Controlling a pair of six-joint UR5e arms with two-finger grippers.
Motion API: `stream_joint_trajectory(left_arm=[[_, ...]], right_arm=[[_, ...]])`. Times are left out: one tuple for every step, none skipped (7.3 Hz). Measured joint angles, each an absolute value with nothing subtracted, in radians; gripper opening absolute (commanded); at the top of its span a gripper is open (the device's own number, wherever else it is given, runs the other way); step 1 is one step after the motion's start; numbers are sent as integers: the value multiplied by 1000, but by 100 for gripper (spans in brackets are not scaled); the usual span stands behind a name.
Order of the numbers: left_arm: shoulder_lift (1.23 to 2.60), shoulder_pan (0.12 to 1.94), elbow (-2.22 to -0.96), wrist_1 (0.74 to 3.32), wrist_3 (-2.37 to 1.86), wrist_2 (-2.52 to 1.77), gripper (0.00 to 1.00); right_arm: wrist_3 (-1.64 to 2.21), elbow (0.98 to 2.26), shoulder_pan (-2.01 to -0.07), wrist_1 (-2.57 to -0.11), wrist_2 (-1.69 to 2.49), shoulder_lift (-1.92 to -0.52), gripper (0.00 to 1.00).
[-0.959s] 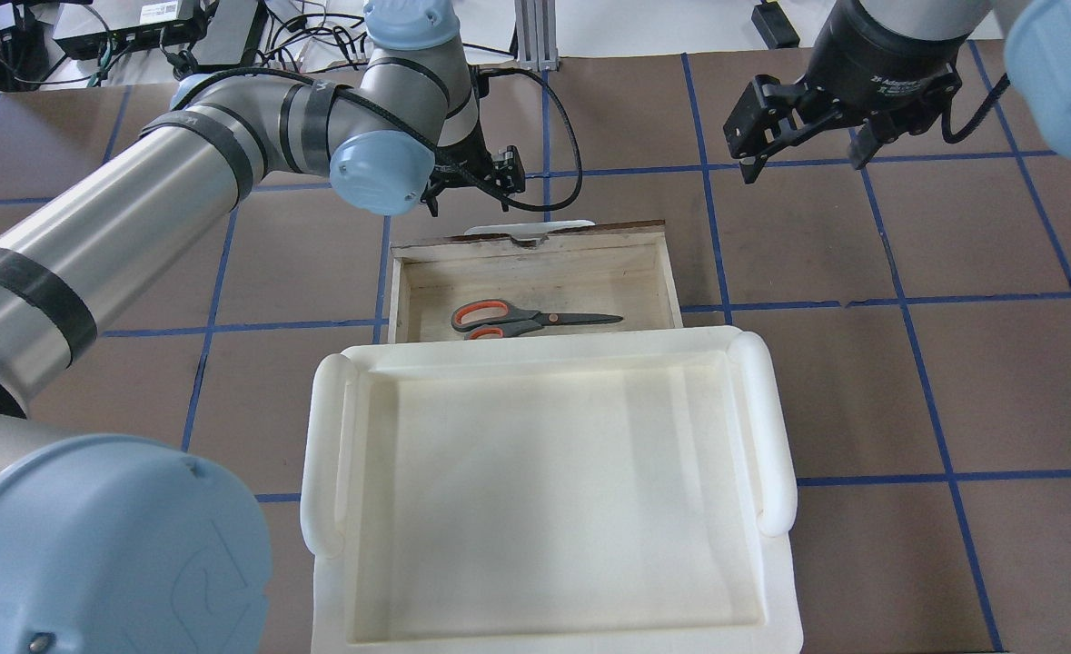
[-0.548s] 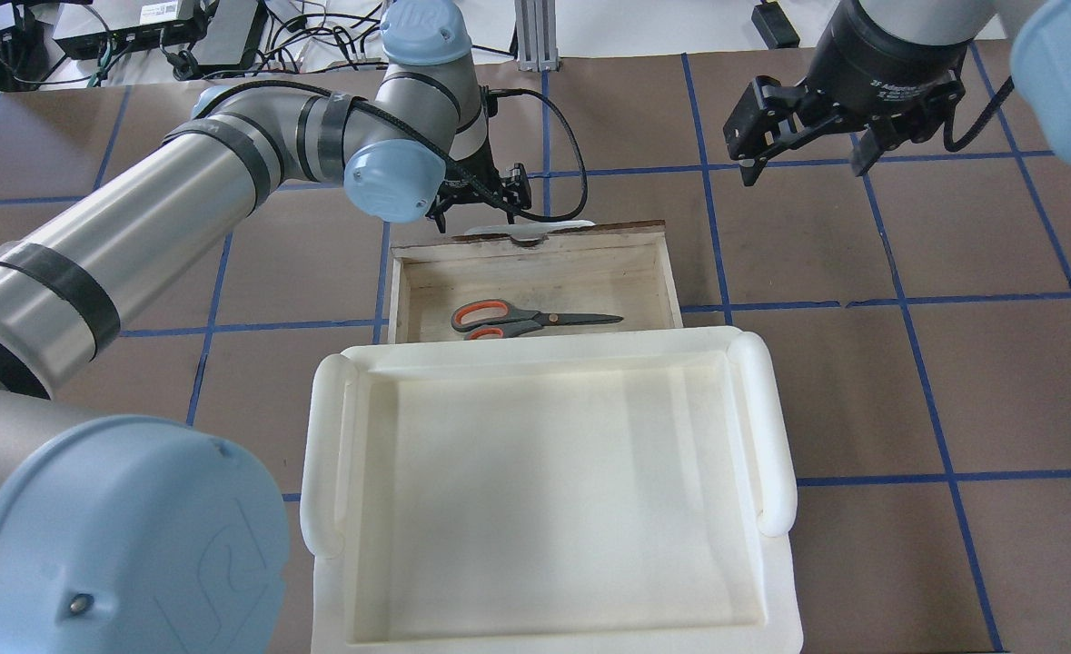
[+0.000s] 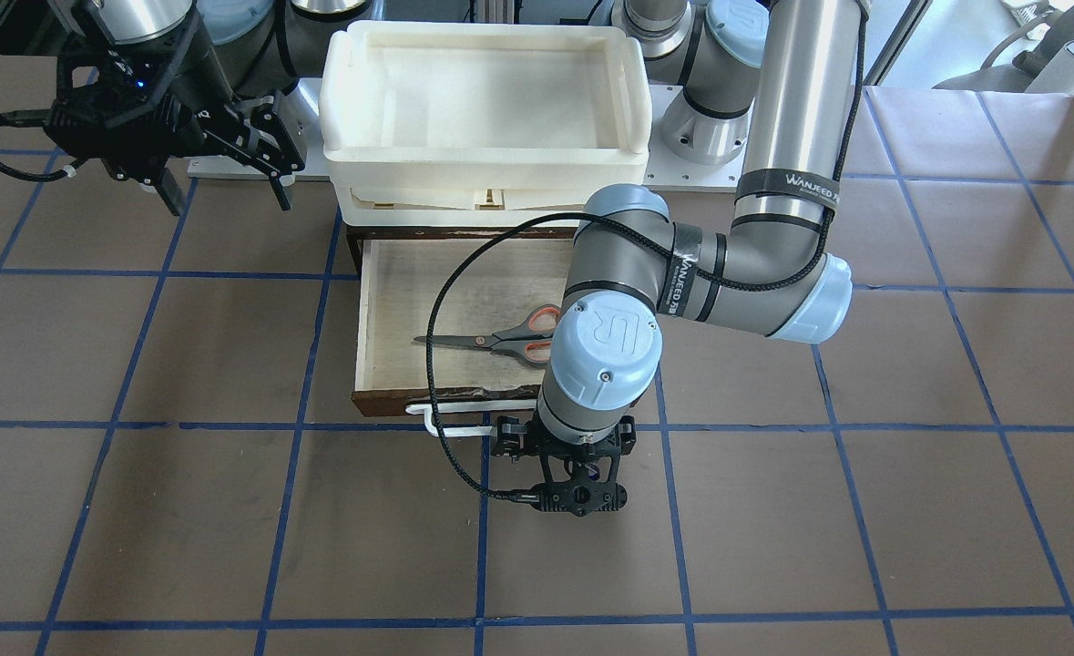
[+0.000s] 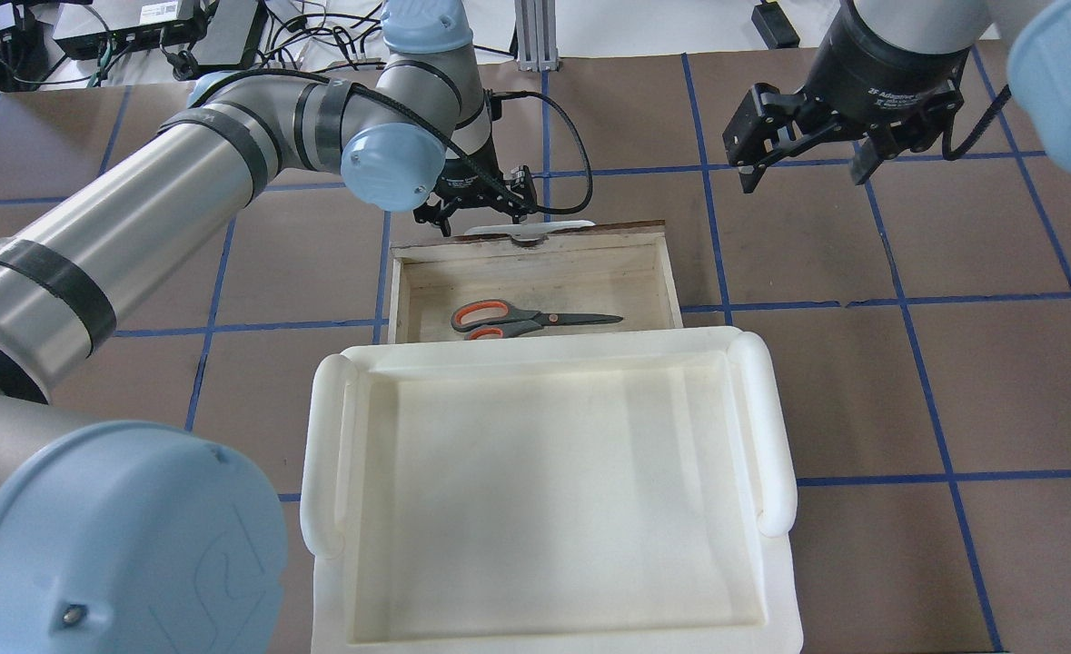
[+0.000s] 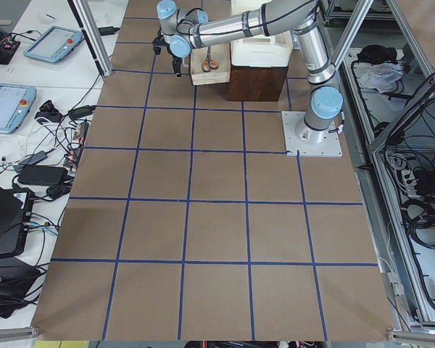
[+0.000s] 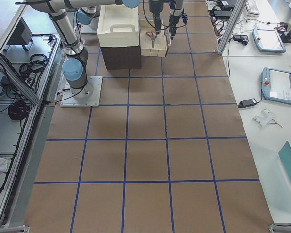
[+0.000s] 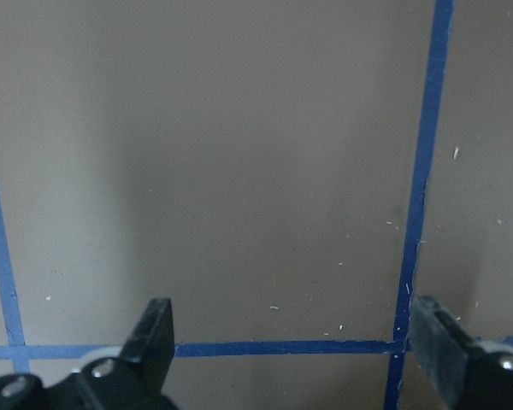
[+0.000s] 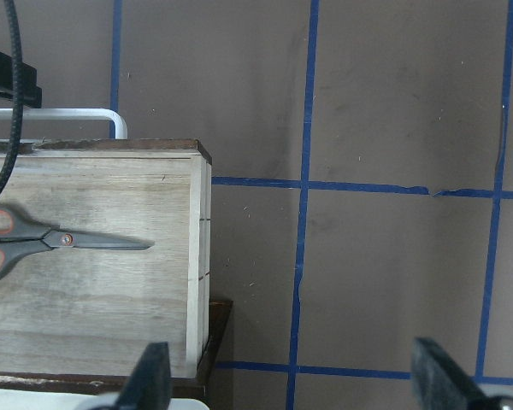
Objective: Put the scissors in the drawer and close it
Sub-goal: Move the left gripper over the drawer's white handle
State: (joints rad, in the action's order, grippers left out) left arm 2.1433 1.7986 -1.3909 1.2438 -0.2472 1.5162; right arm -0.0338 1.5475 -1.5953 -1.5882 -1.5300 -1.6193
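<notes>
The scissors (image 4: 535, 320) lie flat in the open wooden drawer (image 4: 535, 245), blades towards the robot's right; they also show in the front view (image 3: 500, 339) and the right wrist view (image 8: 60, 239). The drawer's white bar handle (image 3: 464, 421) faces away from the robot. My left gripper (image 3: 580, 474) points down just beyond the drawer front by the handle; its wrist view shows it open (image 7: 295, 342) over bare table. My right gripper (image 4: 805, 168) is open and empty, held high to the right of the drawer.
A large white plastic tray (image 4: 326, 454) sits on top of the cabinet over the drawer's near part. A black cable (image 3: 436, 364) loops from the left wrist across the drawer. Brown table with blue grid tape (image 4: 898, 300) surrounds it.
The left arm has swung in and its gripper has come down closer to the drawer's handle. The right arm, scissors and drawer have hardly moved.
</notes>
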Motion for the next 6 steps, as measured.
stream_joint_trajectory(left_arm=[[2142, 1798, -1379, 1275, -248, 1514, 100], [2142, 1798, -1374, 1292, -249, 1513, 100], [2139, 1798, -1372, 1306, -250, 1510, 100], [2134, 1798, -1371, 1322, -255, 1502, 100], [2129, 1798, -1371, 1333, -260, 1493, 100], [2125, 1798, -1370, 1341, -262, 1488, 100]], right_arm=[[-34, 1548, -1595, -1589, -1531, -1620, 100], [-34, 1548, -1595, -1588, -1531, -1620, 100], [-34, 1549, -1595, -1588, -1531, -1620, 100], [-34, 1549, -1595, -1588, -1531, -1620, 100], [-34, 1549, -1595, -1588, -1531, -1620, 100], [-34, 1549, -1595, -1588, -1530, -1619, 100]])
